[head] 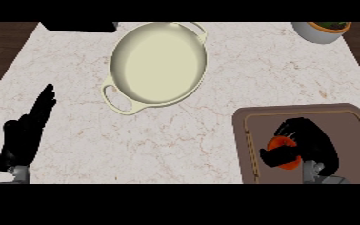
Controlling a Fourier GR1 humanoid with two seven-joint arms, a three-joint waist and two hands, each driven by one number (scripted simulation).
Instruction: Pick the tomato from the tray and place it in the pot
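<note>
Right robot hand (pixel 309 140) curls around tomato (pixel 283 153) on tray (pixel 249 138) — pot (pixel 158 66) well apart; left robot hand (pixel 28 124) relaxed.

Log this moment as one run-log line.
phase: grasp | right hand: curled round tomato on tray | left hand: resting open | pot: empty

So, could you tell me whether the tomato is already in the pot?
No, the tomato is over the tray, with the right hand curled round it, and the pot holds nothing.
</note>
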